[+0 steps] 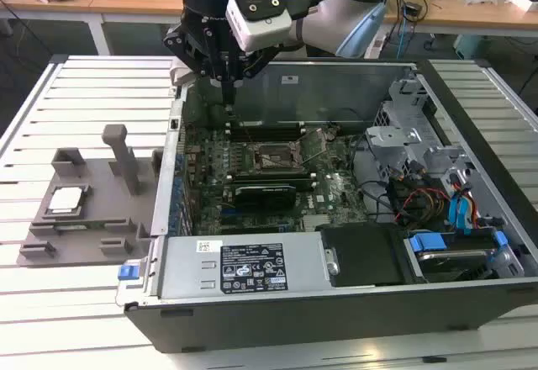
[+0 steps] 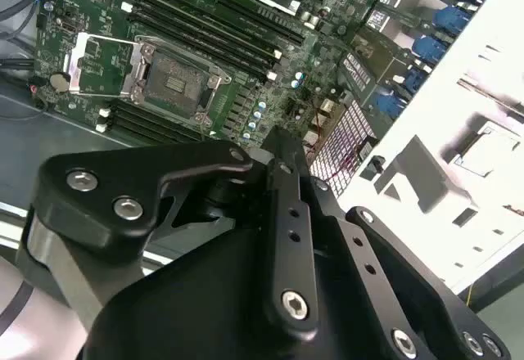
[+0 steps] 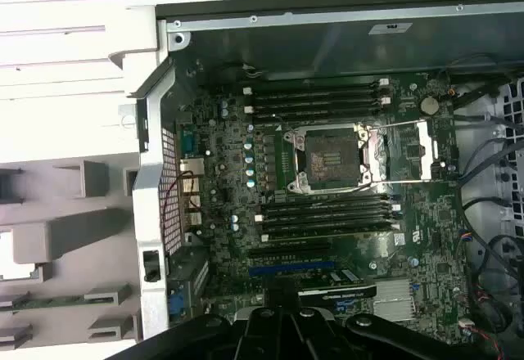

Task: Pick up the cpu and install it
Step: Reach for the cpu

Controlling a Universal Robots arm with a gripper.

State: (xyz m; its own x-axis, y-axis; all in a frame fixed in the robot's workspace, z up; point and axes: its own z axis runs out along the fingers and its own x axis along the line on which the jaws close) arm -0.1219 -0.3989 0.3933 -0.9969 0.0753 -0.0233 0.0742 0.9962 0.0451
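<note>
Silvery-topped cpu lies in the grey tray on the slatted surface, well apart from the closed, empty claw over the computer case, so pickup looks unstarted, calling for an opened claw above the chip.

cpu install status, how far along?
Done: the socket stands open and empty. In hand: the gripper hovers over the open case, away from the cpu. Left: pickup and install; the cpu lies on the grey tray outside the case.
</note>
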